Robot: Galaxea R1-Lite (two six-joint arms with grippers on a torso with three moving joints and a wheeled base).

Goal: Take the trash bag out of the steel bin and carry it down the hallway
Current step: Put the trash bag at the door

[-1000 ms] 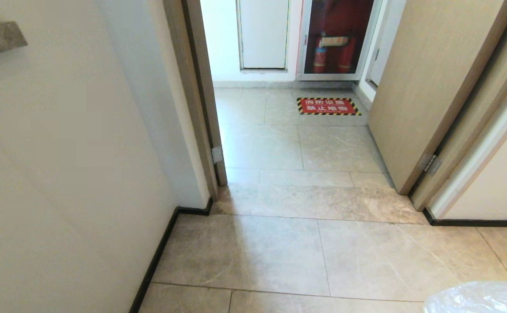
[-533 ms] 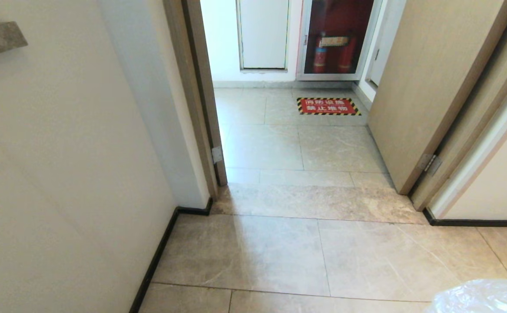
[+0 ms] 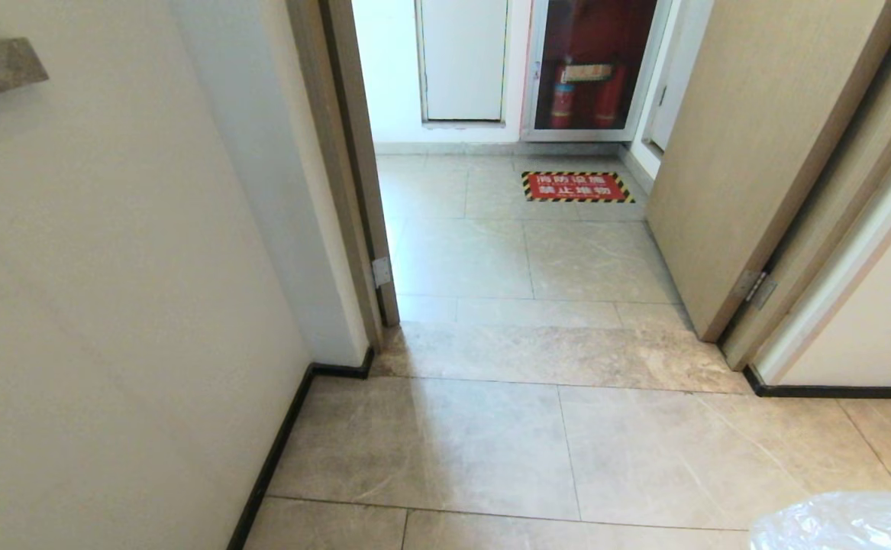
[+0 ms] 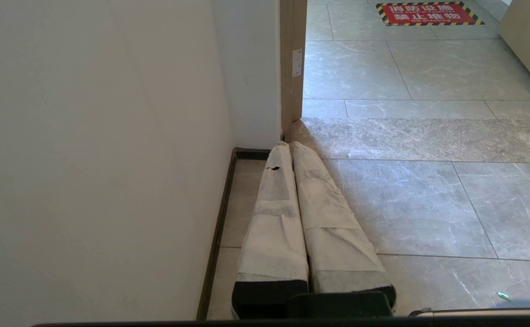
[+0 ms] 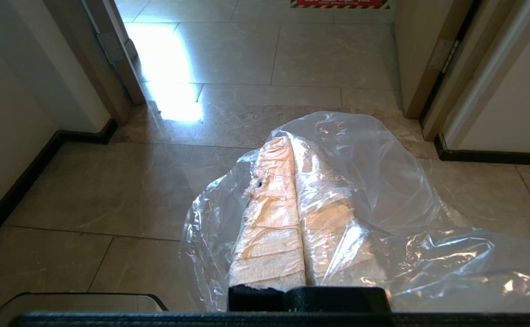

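The trash bag (image 5: 383,190) is thin clear crinkled plastic, draped over and around my right gripper (image 5: 291,141), whose cloth-wrapped fingers are shut on it above the floor. Only a corner of the trash bag (image 3: 842,523) shows in the head view, at the lower right edge. My left gripper (image 4: 288,146) is shut with nothing in it, its white-wrapped fingers pressed together, low beside the left wall. The hallway (image 3: 537,260) of grey-beige tiles runs ahead through an open doorway. The steel bin is out of the head view.
A pale wall (image 3: 109,305) with black skirting stands close on my left, ending at a brown door frame (image 3: 353,168). An open wooden door (image 3: 758,137) stands on the right. Further on lie a red floor sign (image 3: 577,187) and a fire extinguisher cabinet (image 3: 590,69).
The visible corner of the bag sways slightly at the lower right of the head view. Nothing else has moved.
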